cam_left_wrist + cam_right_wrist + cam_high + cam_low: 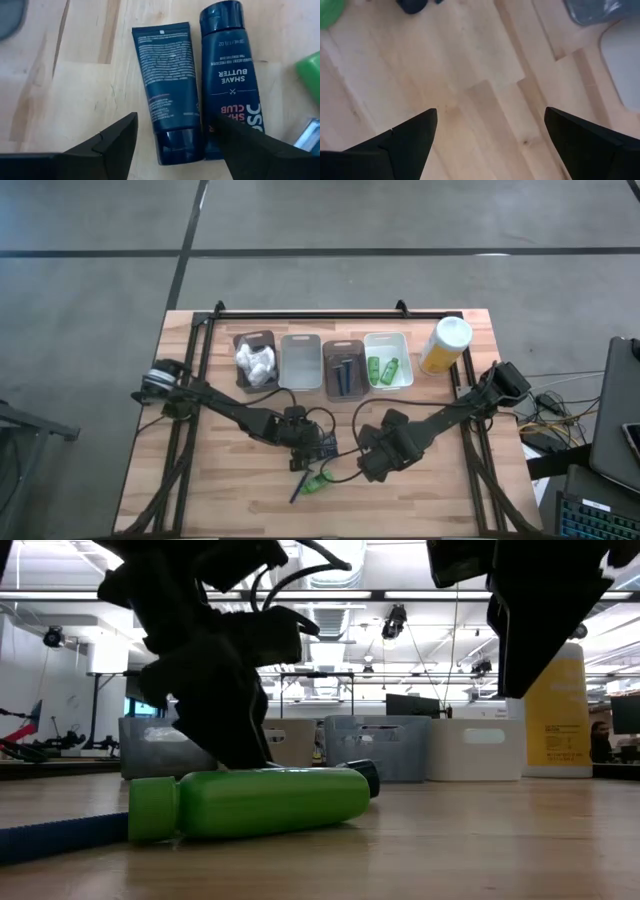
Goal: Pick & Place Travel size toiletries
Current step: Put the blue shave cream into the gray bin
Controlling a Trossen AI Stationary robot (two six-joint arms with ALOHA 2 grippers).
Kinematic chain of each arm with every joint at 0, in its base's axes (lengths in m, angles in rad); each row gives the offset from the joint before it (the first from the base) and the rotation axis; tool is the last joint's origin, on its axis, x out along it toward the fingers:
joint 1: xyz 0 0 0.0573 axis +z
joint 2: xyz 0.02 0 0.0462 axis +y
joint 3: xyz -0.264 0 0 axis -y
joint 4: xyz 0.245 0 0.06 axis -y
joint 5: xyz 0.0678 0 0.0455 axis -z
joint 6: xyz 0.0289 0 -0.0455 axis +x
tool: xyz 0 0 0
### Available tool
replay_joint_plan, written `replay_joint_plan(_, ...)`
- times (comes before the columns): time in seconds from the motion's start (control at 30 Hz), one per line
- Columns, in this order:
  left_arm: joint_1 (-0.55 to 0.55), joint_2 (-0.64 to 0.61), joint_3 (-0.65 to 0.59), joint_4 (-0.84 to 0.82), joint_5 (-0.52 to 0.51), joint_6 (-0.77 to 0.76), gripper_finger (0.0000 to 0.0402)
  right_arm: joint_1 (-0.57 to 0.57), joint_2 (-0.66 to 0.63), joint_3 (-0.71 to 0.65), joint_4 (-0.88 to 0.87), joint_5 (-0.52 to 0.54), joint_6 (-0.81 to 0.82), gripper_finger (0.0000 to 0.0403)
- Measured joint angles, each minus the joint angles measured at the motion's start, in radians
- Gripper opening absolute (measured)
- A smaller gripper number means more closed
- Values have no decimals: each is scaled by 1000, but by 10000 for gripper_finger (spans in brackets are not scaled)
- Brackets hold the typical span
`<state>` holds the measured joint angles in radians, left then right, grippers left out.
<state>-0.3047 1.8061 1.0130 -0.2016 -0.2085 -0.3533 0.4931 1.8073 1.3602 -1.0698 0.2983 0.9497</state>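
On wooden table [85, 90], dark tube [169, 85] lies between left gripper's [175, 140] spread jaws.

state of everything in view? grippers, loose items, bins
left gripper: open, over the dark tube
right gripper: open, over bare table, holds nothing
dark tube: lying flat on table
dark bottle: lying flat beside the tube
green bottle: on its side on table
blue razor: lying loose on table
four bins: upright in a row
yellow canister: upright, lid on
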Motion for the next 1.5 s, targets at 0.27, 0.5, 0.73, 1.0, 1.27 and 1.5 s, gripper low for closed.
replay_joint_plan(0.27, 14, 9, 0, 9, 5, -25, 183, 5, -35, -49, -3, 36, 50, 364)
replay_joint_plan(0.5, 16, -16, -2, -29, 2, 0, 126, 41, -35, -53, 0, 75, 140, 363)
replay_joint_plan(0.73, 15, -192, -5, -189, -56, -160, 126, 58, -93, -51, -46, 144, 262, 364)
replay_joint_plan(1.0, 16, -426, -4, -260, -493, -655, 127, 51, -196, -51, -209, 370, 582, 364)
replay_joint_plan(1.27, 231, -338, -4, -258, -562, -845, 129, 5, -267, -51, -258, 490, 762, 363)
replay_joint_plan(1.5, 332, -205, -4, -204, -481, -875, 155, -2, -283, -51, -257, 483, 699, 363)
